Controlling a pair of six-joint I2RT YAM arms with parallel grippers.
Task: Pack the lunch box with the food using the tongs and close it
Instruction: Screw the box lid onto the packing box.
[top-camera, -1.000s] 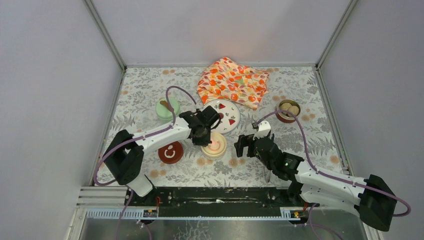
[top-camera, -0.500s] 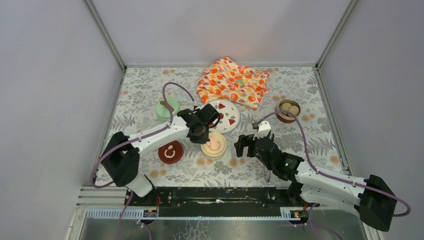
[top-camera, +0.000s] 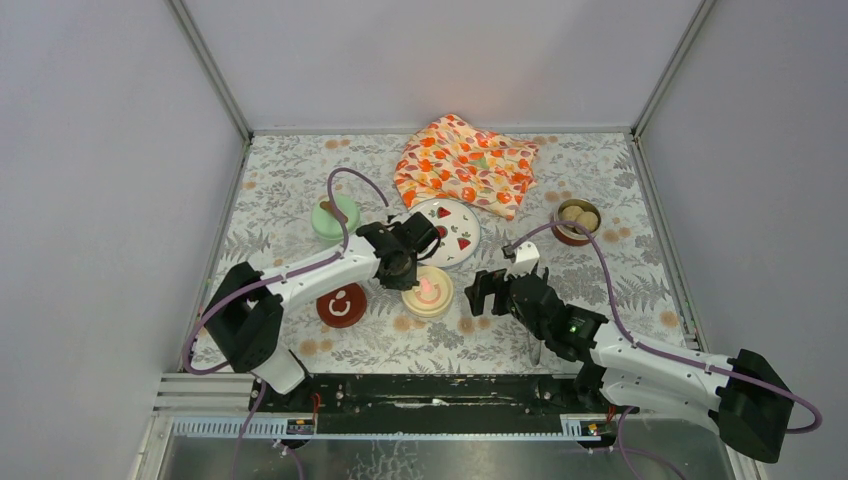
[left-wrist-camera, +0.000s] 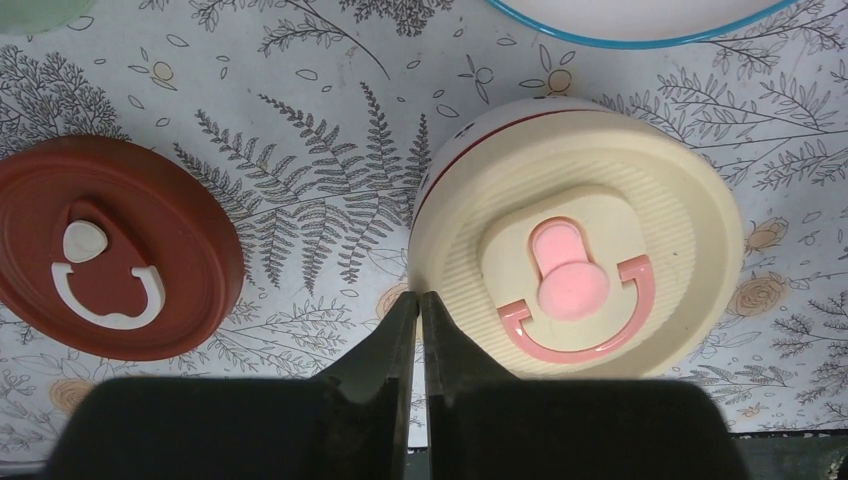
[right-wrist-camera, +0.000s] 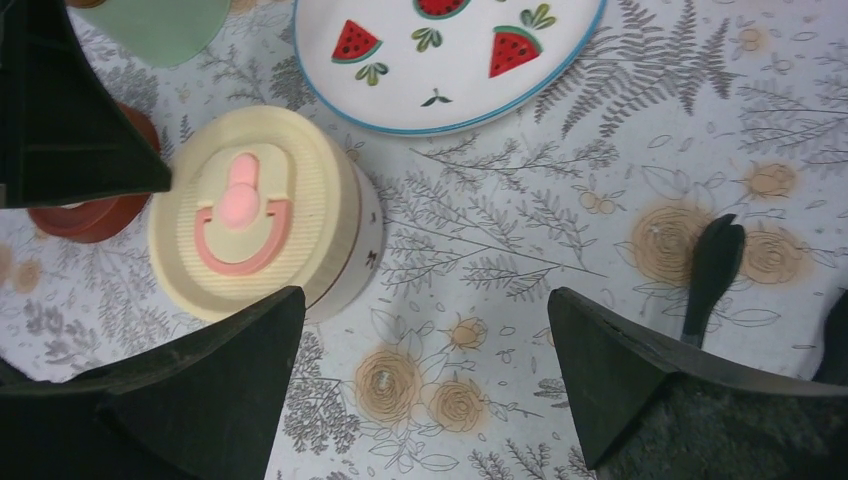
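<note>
A cream-lidded pot (top-camera: 428, 291) of the lunch box stands in the middle of the table, its lid (left-wrist-camera: 575, 240) carrying a pink latch. My left gripper (top-camera: 399, 263) is shut and empty, its fingertips (left-wrist-camera: 420, 300) just off the lid's left edge. The dark red lid (left-wrist-camera: 110, 250) lies flat to the left. The mint-green pot (top-camera: 335, 217) stands further back. Pale round food lies in a dark red bowl (top-camera: 577, 221) at the far right. My right gripper (right-wrist-camera: 425, 350) hangs open over bare cloth, right of the cream pot (right-wrist-camera: 250, 210). A dark tongs tip (right-wrist-camera: 715, 265) lies beyond its right finger.
A white plate (top-camera: 448, 232) with watermelon prints sits just behind the cream pot. An orange flowered cloth (top-camera: 465, 160) lies bunched at the back. The table is walled on the left, right and far sides.
My left gripper has hardly moved and is just off the cream lid. The right arm and the pots have hardly moved.
</note>
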